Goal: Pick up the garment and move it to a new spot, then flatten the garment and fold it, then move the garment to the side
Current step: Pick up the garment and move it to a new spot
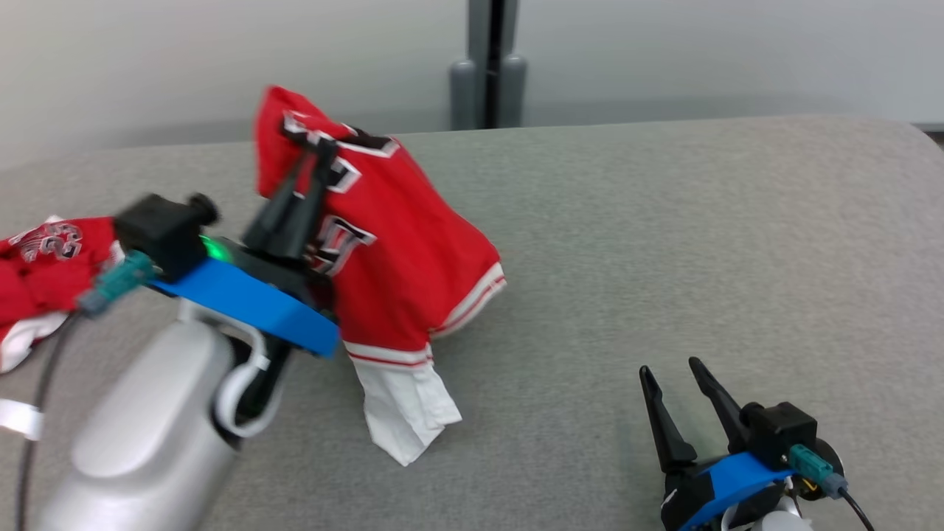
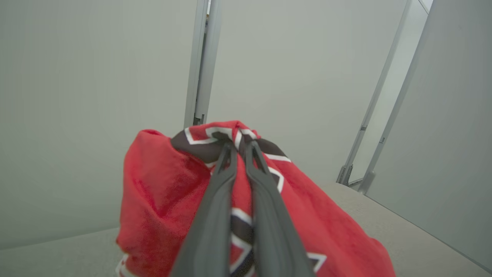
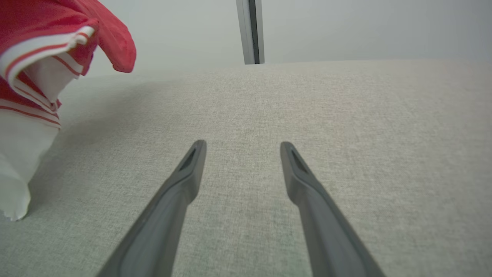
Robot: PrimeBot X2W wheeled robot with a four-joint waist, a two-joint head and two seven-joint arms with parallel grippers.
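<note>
Left gripper pinching garment, red clothes nearby

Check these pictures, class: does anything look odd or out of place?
The red garment, pinched in the left gripper, has a white flap hanging below its striped hem, like a turned-out lining. A second red garment lies crumpled at the table's left edge.

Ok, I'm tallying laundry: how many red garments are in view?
2. One red jersey hangs pinched in the left hand over the table. Another red garment lies crumpled at the table's left edge, partly cut off by the frame; more may lie beyond.
</note>
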